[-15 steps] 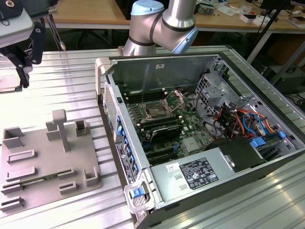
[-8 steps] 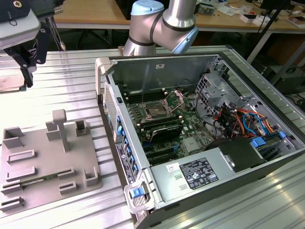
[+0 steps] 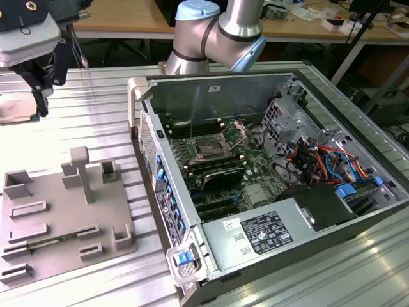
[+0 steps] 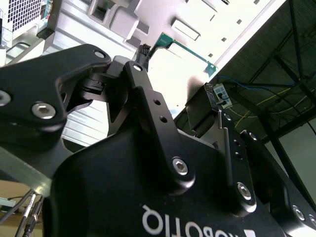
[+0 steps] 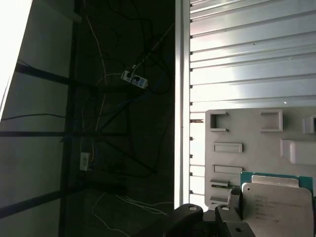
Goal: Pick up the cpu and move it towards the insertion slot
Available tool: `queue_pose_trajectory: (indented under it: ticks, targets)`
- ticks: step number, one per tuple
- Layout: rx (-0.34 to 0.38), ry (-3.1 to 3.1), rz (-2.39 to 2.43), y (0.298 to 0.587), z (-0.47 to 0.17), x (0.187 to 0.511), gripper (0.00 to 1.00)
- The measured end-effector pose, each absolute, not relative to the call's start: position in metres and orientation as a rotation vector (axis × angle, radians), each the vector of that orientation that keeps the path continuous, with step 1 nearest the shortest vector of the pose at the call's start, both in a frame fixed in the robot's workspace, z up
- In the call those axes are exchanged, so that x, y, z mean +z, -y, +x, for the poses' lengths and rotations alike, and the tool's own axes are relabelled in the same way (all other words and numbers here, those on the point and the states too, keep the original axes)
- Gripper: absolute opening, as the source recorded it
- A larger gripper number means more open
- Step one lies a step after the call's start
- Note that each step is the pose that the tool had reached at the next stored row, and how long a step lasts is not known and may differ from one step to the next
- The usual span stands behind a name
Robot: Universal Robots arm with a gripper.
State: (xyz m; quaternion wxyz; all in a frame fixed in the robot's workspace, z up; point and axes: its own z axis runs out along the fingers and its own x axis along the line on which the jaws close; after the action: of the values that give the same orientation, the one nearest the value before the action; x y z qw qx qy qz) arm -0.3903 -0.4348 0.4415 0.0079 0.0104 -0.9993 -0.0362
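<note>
One robot arm (image 3: 223,32) is seen at a ribbed metal counter (image 3: 96,96), on which an open computer case (image 3: 211,96) stands. The tool (image 4: 178,69) is clenched on the cpu (image 5: 279,205). In the second wrist view a green-edged chip is pinched between two black fingers (image 4: 148,94). In the first wrist view its pale silvery face is shown close beside one finger.

In the exterior view the tool and the cpu are found at that view's far left and are judged to be raised off the counter. A grey plastic tray (image 3: 64,211) with raised blocks lies lower down, apart from the chip.

The insertion slot (image 3: 209,148) is seen inside the case as a dark square socket in a silver frame on the green board. Its hinged clamp plate (image 3: 235,131) is swung up. The slot is well apart from the cpu, toward the exterior view's right, and the case's side wall stands between them.

The pick-up is judged to be done, and the carry toward the slot is judged to be barely begun. That carry is judged to call for the chip to be held level and firmly. It must be taken clear of the tray's blocks and over the case wall. It must then be brought toward the socket without the raised clamp plate or the nearby cables (image 3: 316,157) being brushed.
</note>
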Motion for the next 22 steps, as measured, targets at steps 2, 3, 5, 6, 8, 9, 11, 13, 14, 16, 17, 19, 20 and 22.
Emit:
queue_pose_trajectory:
  ticks: [2, 3, 5, 6, 8, 9, 11, 13, 14, 16, 17, 19, 20, 22]
  targets:
    - [-0.113, 3.123, 0.032, 0.435, -0.389, 0.442, 0.55]
    - [-0.113, 3.124, 0.032, 0.435, -0.388, 0.442, 0.55]
    - [-0.113, 3.124, 0.032, 0.435, -0.387, 0.442, 0.55]
    - [-0.113, 3.123, 0.032, 0.435, -0.387, 0.442, 0.55]
    - [-0.113, 3.123, 0.032, 0.435, -0.386, 0.442, 0.55]
    - [-0.113, 3.123, 0.032, 0.435, -0.386, 0.442, 0.55]
    - [-0.113, 3.123, 0.032, 0.435, -0.384, 0.442, 0.55]
    - [-0.113, 3.123, 0.032, 0.435, -0.382, 0.442, 0.55]
    - [-0.113, 3.123, 0.032, 0.435, -0.382, 0.442, 0.55]
    - [-0.113, 3.123, 0.032, 0.435, -0.38, 0.442, 0.55]
    - [-0.113, 3.123, 0.032, 0.435, -0.38, 0.442, 0.55]
    - [-0.113, 3.124, 0.032, 0.435, -0.379, 0.442, 0.55]
    - [-0.113, 3.124, 0.032, 0.435, -0.378, 0.442, 0.55]
    - [-0.113, 3.123, 0.033, 0.435, -0.377, 0.442, 0.55]
